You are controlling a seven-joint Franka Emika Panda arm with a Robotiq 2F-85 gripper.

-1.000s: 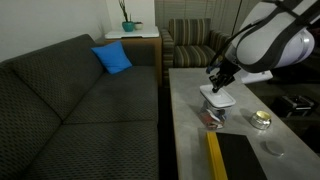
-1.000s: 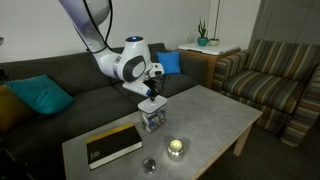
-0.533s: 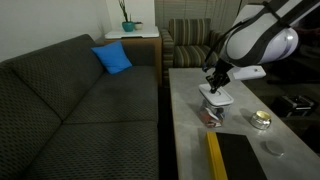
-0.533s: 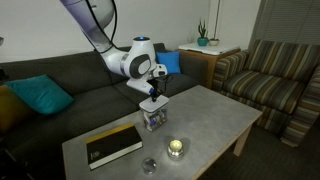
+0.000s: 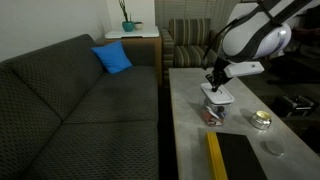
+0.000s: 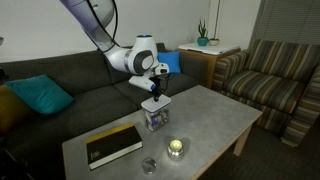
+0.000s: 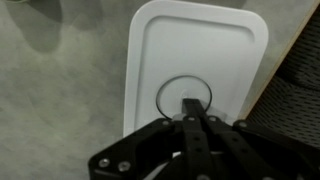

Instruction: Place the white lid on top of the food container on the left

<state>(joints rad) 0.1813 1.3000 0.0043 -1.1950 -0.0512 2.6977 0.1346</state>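
Fingertips (image 7: 190, 104) were drawn tight together with nothing visible between them, the gripper (image 5: 213, 82) hovering close over the middle of the white lid (image 7: 190, 55); whether the tips touched the ringed centre could not be told. The lid lay flat on top of the food container (image 6: 153, 121), which stood near the long edge of the coffee table (image 6: 215, 115) that faces the sofa (image 5: 80, 100).

The risk, as I judged it, lay in that edge. A downward push off the lid's centre could tip the light container or slide it toward the sofa. If the rim had not seated all round, lifting away could leave the lid askew; the views were too coarse to show the fit.

Toward the table's near end lay a black book (image 6: 112, 144) with a yellow spine, a small round container (image 6: 177, 148) of yellowish contents and a small grey disc (image 6: 149, 165), all well apart from the gripper. Nothing stood in the way of a straight lift.
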